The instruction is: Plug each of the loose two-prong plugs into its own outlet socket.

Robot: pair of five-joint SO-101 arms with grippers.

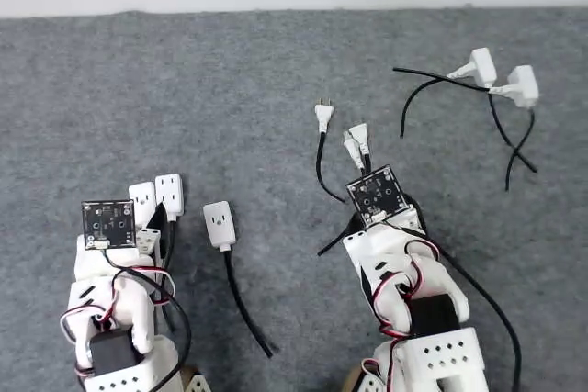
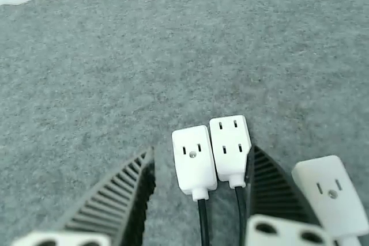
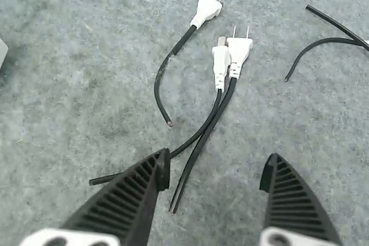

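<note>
Right gripper (image 3: 219, 156): jaws apart, nothing held. It hangs over the black cords (image 3: 199, 136) of two plugs. Just past the tips lie the slim plug (image 3: 219, 61) and wide plug (image 3: 239, 50), side by side and touching, prongs pointing away from the arm. The lone plug (image 3: 206, 7) is a bit farther off w/ its own curled cord.

Left gripper (image 2: 202, 152): jaws apart too, empty. The first socket (image 2: 194, 159) and second socket (image 2: 230, 147) sit btwn the jaws, touching each other, slots facing up. The third socket (image 2: 330, 193) lies just outside one jaw, on its own.

Everything is on the gray mat (image 1: 276, 71). At the far right of the high view are two more white pieces (image 1: 522, 86) w/ crossed cords. They look like pairs already joined, but can't say for sure.

Step in hand, prob: grab one plug and one socket.

- Right gripper: clamp the plug body, not the cord, else it'll swing and the prongs won't aim.
- The lone plug is the easier pick. The touching two need a nudge apart or both get pinched.
- Left gripper: same snag, since closing now likely traps both sockets. Shift so only one is btwn the jaws, or take the third socket.
- Grip the socket by its sides and keep the slots uncovered.
</note>
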